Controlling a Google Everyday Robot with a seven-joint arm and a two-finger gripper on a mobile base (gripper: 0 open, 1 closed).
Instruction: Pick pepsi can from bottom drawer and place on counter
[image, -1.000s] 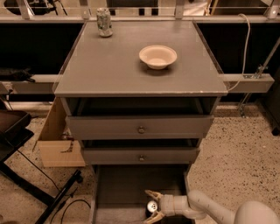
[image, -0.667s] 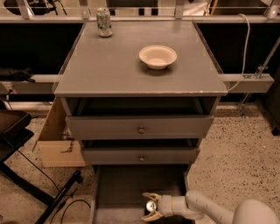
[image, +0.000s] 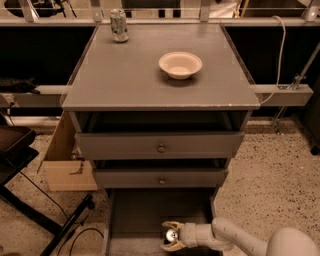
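Observation:
The bottom drawer (image: 145, 215) is pulled out below the two knobbed drawers, near the lower edge of the camera view. The pepsi can (image: 172, 235) stands in it at the front; mostly its round silver top shows, and its dark body is hard to make out. My gripper (image: 170, 235) reaches in from the right, low inside the drawer. It is mostly closed, with one finger (image: 169, 225) behind the can and the other in front, so the can sits between them. The counter (image: 125, 80) is the grey top of the cabinet.
A pale silver-green can (image: 118, 25) stands at the counter's back left. A cream bowl (image: 180, 64) sits right of the counter's middle. A cardboard box (image: 65, 160) and a black chair base (image: 30, 200) are on the floor to the left.
My gripper has crept slightly left around the can. Nothing else has moved.

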